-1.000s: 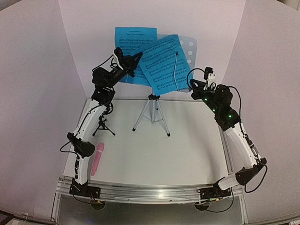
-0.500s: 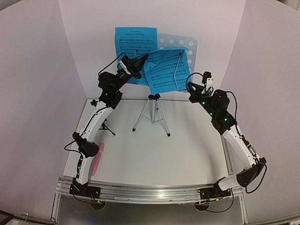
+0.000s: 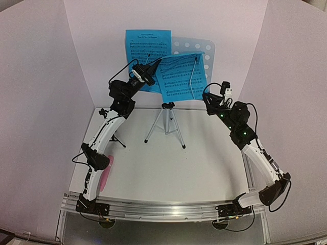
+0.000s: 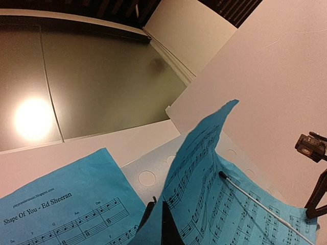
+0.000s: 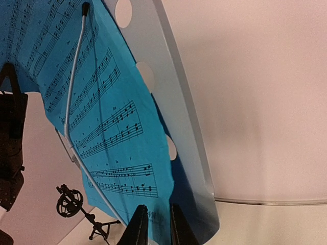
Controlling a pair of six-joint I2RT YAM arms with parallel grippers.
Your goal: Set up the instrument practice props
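- My left claw (image 4: 157,217) is clamped tight on the left edge of the tilted page (image 3: 179,76).
- My right claw (image 5: 158,224) stands slightly parted around its bottom edge, against the music stand (image 3: 196,46).
- The pink microphone (image 3: 106,177) lies on the worktop (image 3: 194,168).

Two bright-blue sheet-music pages (image 3: 148,45); one pale-blue music stand (image 3: 205,48); one pink microphone (image 3: 106,177); one small black mic stand (image 5: 71,204); two robot arms (image 3: 104,135).

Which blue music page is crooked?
The right page, tilted and curling at its top corner, with the thin wire arm across it. The left page hangs straight.
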